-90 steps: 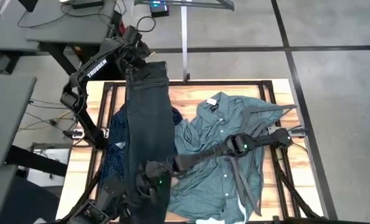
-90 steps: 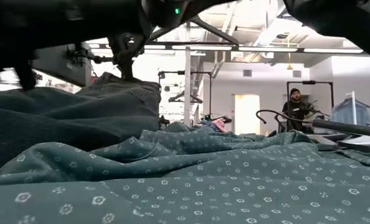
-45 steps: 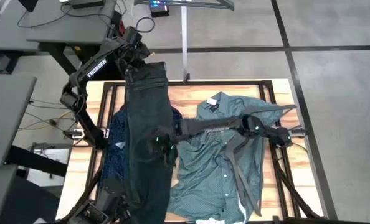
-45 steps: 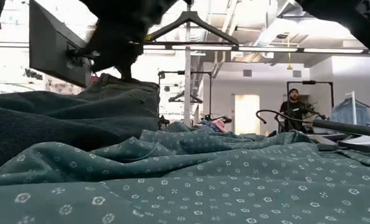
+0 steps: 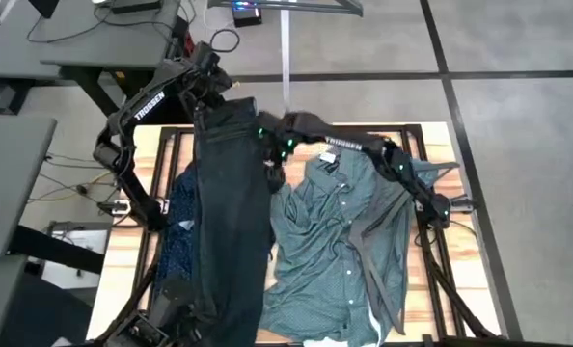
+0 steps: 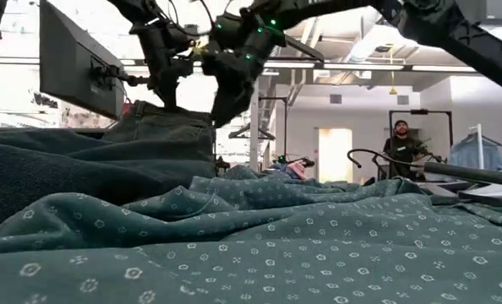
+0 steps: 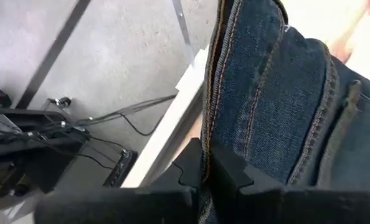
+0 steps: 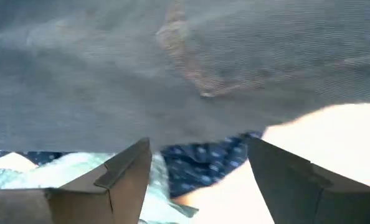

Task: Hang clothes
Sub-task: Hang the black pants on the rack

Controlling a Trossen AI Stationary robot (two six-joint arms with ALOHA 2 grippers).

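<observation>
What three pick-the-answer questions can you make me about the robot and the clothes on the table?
1. Where do the jeans lie?
A. On the table's left part, over the navy shirt
B. On the floor
C. Rolled into a ball

2. What colour is the big shirt on the table's right part?
A. Red
B. Teal-green
C. Yellow

3. What is the left gripper doing?
A. Hanging open, far from any cloth
B. Holding a black hanger
C. Clamped on the jeans' edge

Answers: 1 A, the high view shows the jeans running down the left part with navy cloth peeking out beside them. 2 B, its cloth is teal-green. 3 C, the left wrist view shows denim pinched between its fingers; the right gripper is open near the jeans' top.
</observation>
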